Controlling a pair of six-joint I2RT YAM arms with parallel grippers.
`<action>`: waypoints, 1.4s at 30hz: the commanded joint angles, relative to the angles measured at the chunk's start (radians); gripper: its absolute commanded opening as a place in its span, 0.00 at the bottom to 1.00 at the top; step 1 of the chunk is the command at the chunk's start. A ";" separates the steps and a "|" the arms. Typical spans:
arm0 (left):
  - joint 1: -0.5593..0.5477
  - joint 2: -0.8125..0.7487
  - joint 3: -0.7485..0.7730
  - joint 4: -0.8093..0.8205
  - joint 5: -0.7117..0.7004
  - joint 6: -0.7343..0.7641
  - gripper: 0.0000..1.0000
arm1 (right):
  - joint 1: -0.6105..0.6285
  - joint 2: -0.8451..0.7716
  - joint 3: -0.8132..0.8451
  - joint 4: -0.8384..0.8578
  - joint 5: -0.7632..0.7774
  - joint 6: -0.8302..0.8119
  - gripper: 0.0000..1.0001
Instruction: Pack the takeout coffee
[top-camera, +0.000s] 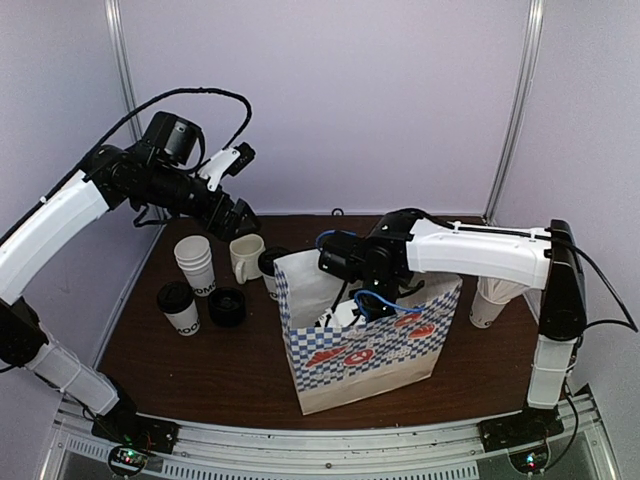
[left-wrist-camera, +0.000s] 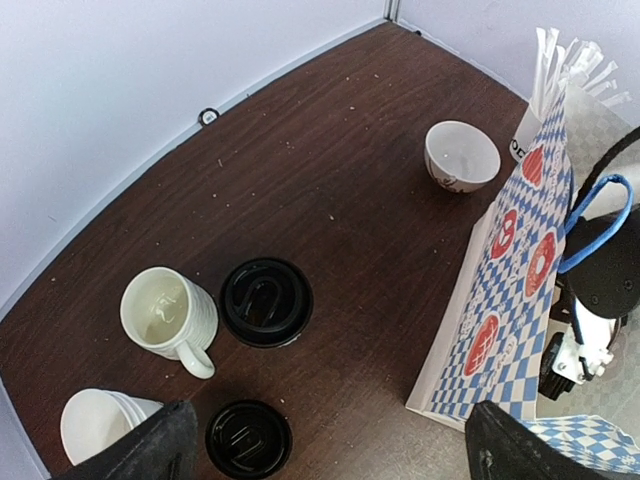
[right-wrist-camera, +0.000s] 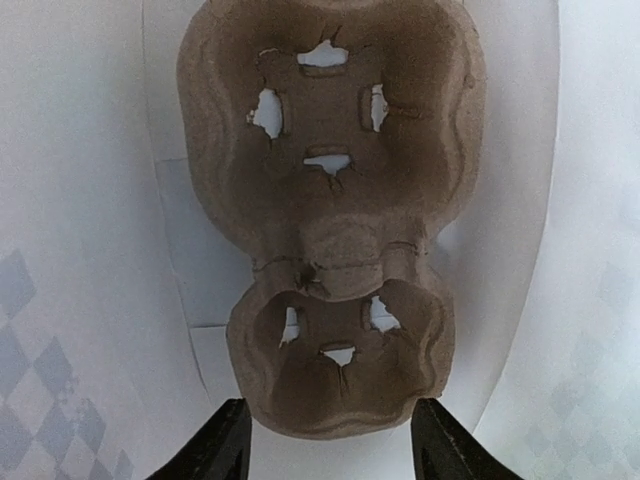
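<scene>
- Look left for the takeout coffee (top-camera: 179, 306): standing up on the table (top-camera: 220, 380), black lid on, well apart from both grippers, not yet in the bag.
- Just beside it, on the right, see a black lid (top-camera: 227, 306) low on the table. Behind, see a stack of white cups (top-camera: 195, 265) and a cream mug (top-camera: 245, 258).
- Further right, note a second lidded cup (top-camera: 270, 262) (partly hidden) right against the checked paper bag (top-camera: 365, 350).
- Inside the bag, find a brown cardboard cup tray (right-wrist-camera: 335, 230) lying at the bottom, both cup holes empty.
- Find the right gripper (right-wrist-camera: 335, 450) down in the bag, fingers part way open on either side of the tray's near end, holding nothing as far as can be seen.
- Spot the left gripper (top-camera: 238, 214) up in the air over the back left of the table, fingers spread wide, holding nothing.
- Probably next: carrying the coffee to the bag and down into a tray hole.
- Could catch the bag's soft edge while pulling the right arm out, tipping the whole bag over.
- Could bump the mug, stack or lid on the way down to the coffee, with so little room there.
- Could squash the thin cup or pop its lid with too hard a squeeze, making a spill.
- Could miss the hole and leave the cup leaning.
</scene>
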 joint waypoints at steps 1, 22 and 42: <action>0.008 0.018 0.009 0.030 0.066 0.017 0.97 | 0.009 -0.091 0.062 -0.084 -0.012 0.023 0.60; 0.063 0.025 -0.074 -0.210 -0.269 -0.001 0.98 | -0.055 -0.216 0.449 -0.254 -0.134 0.020 0.63; 0.272 0.092 -0.189 -0.382 -0.299 -0.249 0.98 | -0.200 -0.290 0.493 -0.254 -0.333 0.033 0.67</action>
